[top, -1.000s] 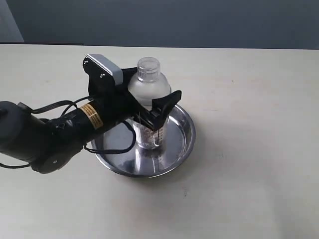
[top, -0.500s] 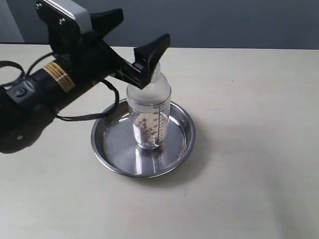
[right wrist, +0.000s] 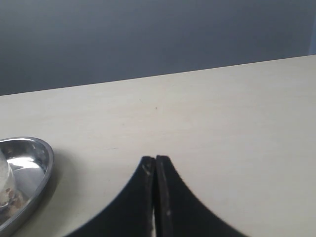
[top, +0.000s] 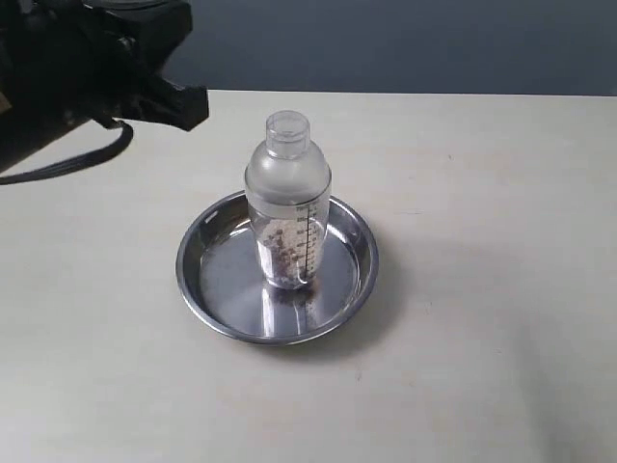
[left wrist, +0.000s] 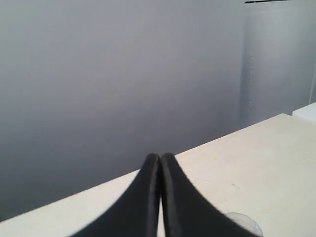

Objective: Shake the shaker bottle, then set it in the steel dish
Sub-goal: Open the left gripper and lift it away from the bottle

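The frosted shaker bottle [top: 288, 207] stands upright and free in the middle of the steel dish [top: 217, 309], with brown bits at its bottom. My left gripper [top: 198, 104] hangs high at the upper left, well clear of the bottle, and its fingers meet with nothing between them. In the left wrist view the left gripper [left wrist: 160, 157] is shut, and the bottle's round cap [left wrist: 242, 223] shows just past one finger. My right gripper [right wrist: 155, 159] is shut over bare table; the dish [right wrist: 42, 163] lies off to one side. The right gripper is out of the exterior view.
The beige table [top: 482, 289] runs back to a dark grey wall [top: 386, 43]. The black left arm and its cable [top: 67, 164] fill the upper left corner.
The left gripper let go of the bottle, rose and drew back to the upper left, then shut. The bottle stays standing in the dish.
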### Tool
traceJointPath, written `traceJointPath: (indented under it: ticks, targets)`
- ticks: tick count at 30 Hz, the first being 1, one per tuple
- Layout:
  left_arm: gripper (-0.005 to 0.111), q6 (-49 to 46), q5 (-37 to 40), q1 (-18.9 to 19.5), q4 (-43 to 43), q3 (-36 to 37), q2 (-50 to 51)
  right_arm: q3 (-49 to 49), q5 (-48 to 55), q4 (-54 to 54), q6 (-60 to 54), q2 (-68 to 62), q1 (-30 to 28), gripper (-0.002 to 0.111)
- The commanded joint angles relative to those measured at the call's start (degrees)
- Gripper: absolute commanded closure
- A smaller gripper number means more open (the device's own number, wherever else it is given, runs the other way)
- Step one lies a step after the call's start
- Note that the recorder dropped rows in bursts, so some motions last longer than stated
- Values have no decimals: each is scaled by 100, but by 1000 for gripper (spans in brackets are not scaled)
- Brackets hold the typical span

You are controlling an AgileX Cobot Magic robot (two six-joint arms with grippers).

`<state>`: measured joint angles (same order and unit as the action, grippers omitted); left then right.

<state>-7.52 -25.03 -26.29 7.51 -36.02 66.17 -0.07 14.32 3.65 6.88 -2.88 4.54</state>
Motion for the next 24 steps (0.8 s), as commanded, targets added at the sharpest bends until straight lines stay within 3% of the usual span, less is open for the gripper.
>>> traceJointPath:
  ticks: [1,11,14,18,24]
  targets:
    - [106,-595,320,8,853,-12,-214,7,-82,-11,-20,-10,13,109]
    - [106,-938,247,-8,791,0,-280,7,-78,4,-20,-10,13,109]
    - [106,-1482,237,73,721,91,-310,7,-78,-8,-20,-10,13,109]
    - [106,-1499,473,204,808,241,-779,7,-78,-8,-20,-10,13,109]
    - [106,-1244,1127,913,776,632,-2225,7,-78,-8,-20,-10,13,109]
